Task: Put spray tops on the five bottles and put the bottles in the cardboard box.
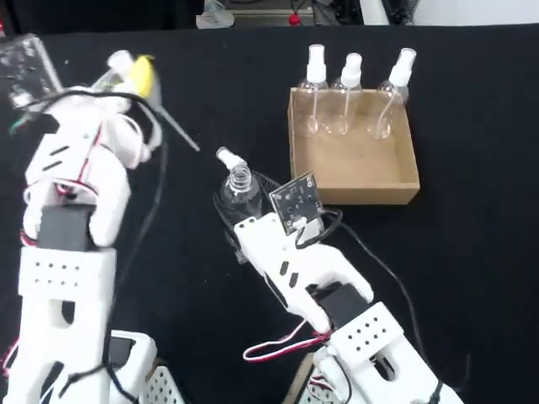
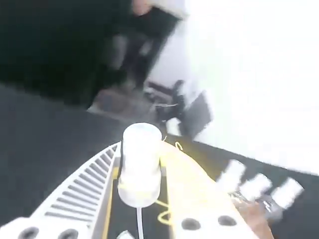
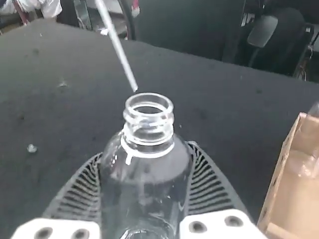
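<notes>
Table: a black table (image 1: 472, 252) seen from above, with 2 white robot arms side by side at the near edge.
Left claw: the left gripper (image 1: 135, 71) is raised over the far left of the table, clenched on a white spray top (image 1: 120, 61). In the left wrist view, the left gripper (image 2: 142, 154) pinches the spray top (image 2: 141, 169) between a white ribbed finger and a yellow one.
Dip tube: a thin dip tube (image 1: 177, 130) slants from the spray top toward the middle of the table. In the right wrist view its end (image 3: 130, 79) sits just above and beyond the bottle's mouth, not inside it.
Right claw: the right gripper (image 1: 240, 206) is at the table's centre, grasping an uncapped bottle (image 1: 240, 187). In the right wrist view, the right gripper (image 3: 148, 154) has a ribbed finger on each side of the clear, upright uncapped bottle (image 3: 148, 144).
Loose part: what looks like a second spray top (image 1: 227, 157) lies on the table just beyond the uncapped bottle.
Box: the cardboard box (image 1: 358, 164) sits to the right of the uncapped bottle, apart from it.
Finished bottles: 3 capped bottles (image 1: 345, 97) stand upright in a row along the box's far wall.
</notes>
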You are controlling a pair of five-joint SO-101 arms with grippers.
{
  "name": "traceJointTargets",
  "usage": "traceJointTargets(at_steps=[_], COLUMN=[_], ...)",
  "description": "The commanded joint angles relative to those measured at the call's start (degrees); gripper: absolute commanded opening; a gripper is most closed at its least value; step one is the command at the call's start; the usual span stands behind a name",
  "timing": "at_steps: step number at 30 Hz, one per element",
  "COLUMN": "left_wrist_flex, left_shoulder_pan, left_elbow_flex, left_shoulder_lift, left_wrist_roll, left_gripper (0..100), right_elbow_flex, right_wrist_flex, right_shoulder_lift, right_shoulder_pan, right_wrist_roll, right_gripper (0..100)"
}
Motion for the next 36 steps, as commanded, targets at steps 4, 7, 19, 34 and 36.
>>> traceJointTargets(at_steps=[4,7,19,34,36], left_wrist_flex=[3.52,3.87,1.85,-1.85,-1.85], left_shoulder_pan=[7.34,7.87,17.89,19.12,19.12], left_elbow_flex=[-4.09,-3.74,0.92,2.68,2.59], left_shoulder_lift=[-8.26,-13.1,-17.93,-10.9,-10.99], left_wrist_roll=[-7.03,-6.86,-7.21,-12.66,-12.57], left_gripper=[3,3,3,3,3], right_elbow_flex=[0.4,0.4,1.01,1.1,1.19], right_wrist_flex=[-1.76,-1.76,-1.58,-1.67,-1.67], right_shoulder_lift=[-1.8,-1.8,-1.8,-1.8,-1.8], right_shoulder_pan=[-0.53,-0.53,-0.79,-0.62,-0.62], right_wrist_roll=[0.09,0.09,0.09,0.09,0.09], right_gripper=[1.1,1.1,1.1,1.1,1.1])
